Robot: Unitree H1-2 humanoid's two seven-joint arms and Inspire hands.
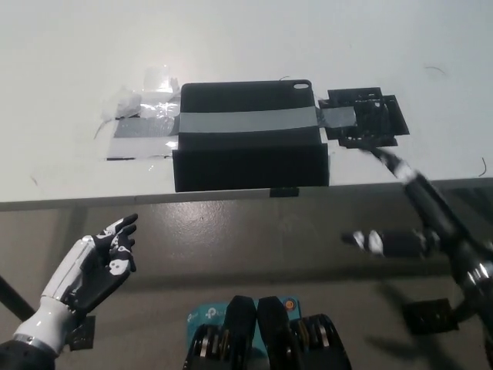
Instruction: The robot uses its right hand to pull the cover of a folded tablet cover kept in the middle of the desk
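Note:
The black folded tablet cover lies in the middle of the white desk, with a grey strip running across it. A black patch sits at the strip's right end, just off the cover. My black right hand comes in from the lower right, blurred, with its fingers apart. One finger stretches up to the patch's lower edge, and another points left below the desk edge. It holds nothing. My white left hand rests open at the lower left, below the desk edge.
Crumpled clear tape and a grey taped sheet lie left of the cover. The desk's front edge runs across the picture just below the cover. Thin dark marks show on the desk at the far right.

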